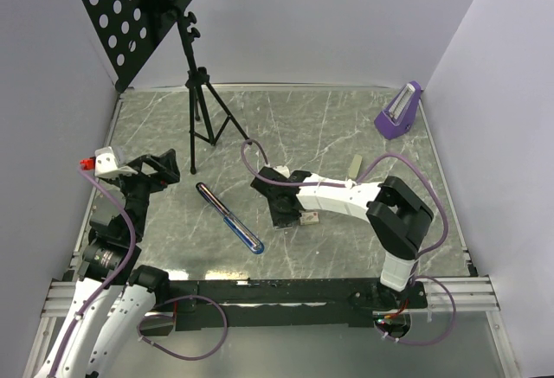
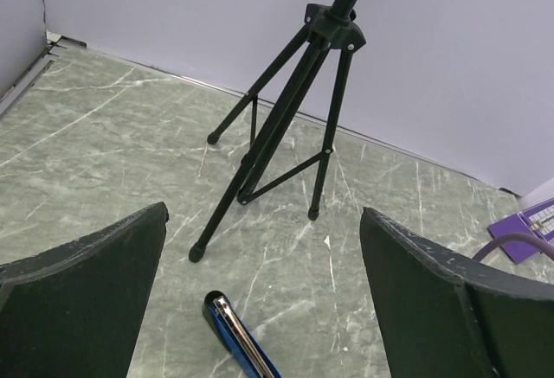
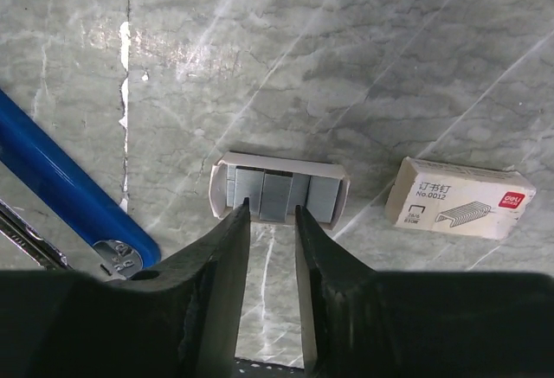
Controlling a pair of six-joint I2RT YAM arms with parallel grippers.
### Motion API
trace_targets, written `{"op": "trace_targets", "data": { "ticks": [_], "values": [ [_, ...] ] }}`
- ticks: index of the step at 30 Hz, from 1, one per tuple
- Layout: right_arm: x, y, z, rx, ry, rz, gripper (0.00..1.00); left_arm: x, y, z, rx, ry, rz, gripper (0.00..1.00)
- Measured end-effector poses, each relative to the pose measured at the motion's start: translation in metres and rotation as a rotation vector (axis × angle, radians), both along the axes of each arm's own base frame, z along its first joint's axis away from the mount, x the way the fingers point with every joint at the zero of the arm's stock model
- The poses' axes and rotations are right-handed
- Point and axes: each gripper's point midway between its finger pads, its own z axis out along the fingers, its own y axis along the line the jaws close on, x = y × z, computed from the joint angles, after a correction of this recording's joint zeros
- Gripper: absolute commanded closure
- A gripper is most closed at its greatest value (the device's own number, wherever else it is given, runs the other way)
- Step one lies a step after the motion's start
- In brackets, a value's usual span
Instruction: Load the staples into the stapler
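Observation:
The stapler (image 1: 230, 219) lies opened out flat on the marble table, black half far-left, blue half near-right. Its blue arm with a chrome rail shows in the left wrist view (image 2: 235, 330) and in the right wrist view (image 3: 61, 189). The staples sit as grey strips in a small pale tray (image 3: 277, 189). Their pale box with reddish print (image 3: 459, 198) lies just right of the tray (image 1: 309, 218). My right gripper (image 3: 272, 212) points down at the tray, jaws narrowly apart, straddling the middle strip; the arm (image 1: 286, 208) hides the tray from above. My left gripper (image 2: 264, 222) is wide open and empty, left of the stapler (image 1: 160, 170).
A black music stand on a tripod (image 1: 203, 110) stands at the back left, its feet just beyond the stapler (image 2: 286, 127). A purple metronome (image 1: 399, 112) is at the back right. A small pale block (image 1: 354, 166) lies behind my right arm. Grey walls enclose the table.

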Motion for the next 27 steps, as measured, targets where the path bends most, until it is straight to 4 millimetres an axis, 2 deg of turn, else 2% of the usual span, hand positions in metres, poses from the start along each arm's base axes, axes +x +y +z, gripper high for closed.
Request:
{"op": "trace_targets", "data": {
  "ticks": [6,11,16,27],
  "values": [
    [0.002,0.000,0.001,0.000,-0.006,-0.006,0.73,0.000,-0.002,0.000,0.001,0.000,-0.009,0.03],
    [0.003,0.000,0.000,-0.003,-0.009,-0.012,0.74,0.000,-0.002,0.000,0.001,0.000,-0.014,0.03],
    [0.004,-0.002,-0.009,-0.024,0.003,-0.021,0.75,0.000,-0.003,-0.001,0.002,0.001,-0.017,0.03],
    [0.006,-0.002,-0.009,-0.026,0.001,-0.032,0.77,-0.001,-0.003,0.000,0.001,-0.003,-0.020,0.03]
  ]
}}
